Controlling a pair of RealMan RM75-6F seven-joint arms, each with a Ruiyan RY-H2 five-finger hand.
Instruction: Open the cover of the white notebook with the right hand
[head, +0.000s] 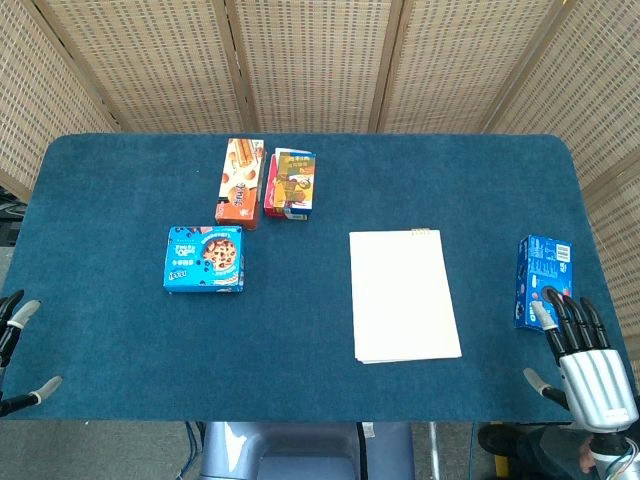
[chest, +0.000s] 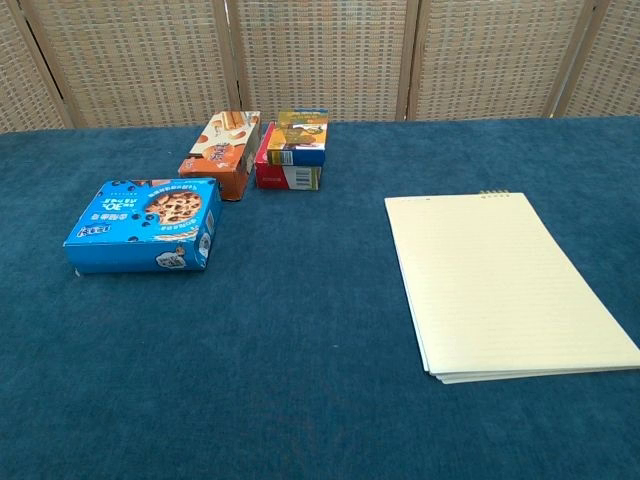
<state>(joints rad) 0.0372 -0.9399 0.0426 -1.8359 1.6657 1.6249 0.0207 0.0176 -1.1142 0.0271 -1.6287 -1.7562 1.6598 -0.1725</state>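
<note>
While the white notebook lies flat and closed on the blue table, right of centre, the right hand is seen at the table's near right edge, fingers spread, holding nothing, beside a blue box. Only fingertips of the left hand are shown, apart and empty.

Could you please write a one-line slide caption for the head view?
Right hand open beside the closed white notebook on the blue table.

White notebook lies flat on the table's right half; lined page showing.
</note>
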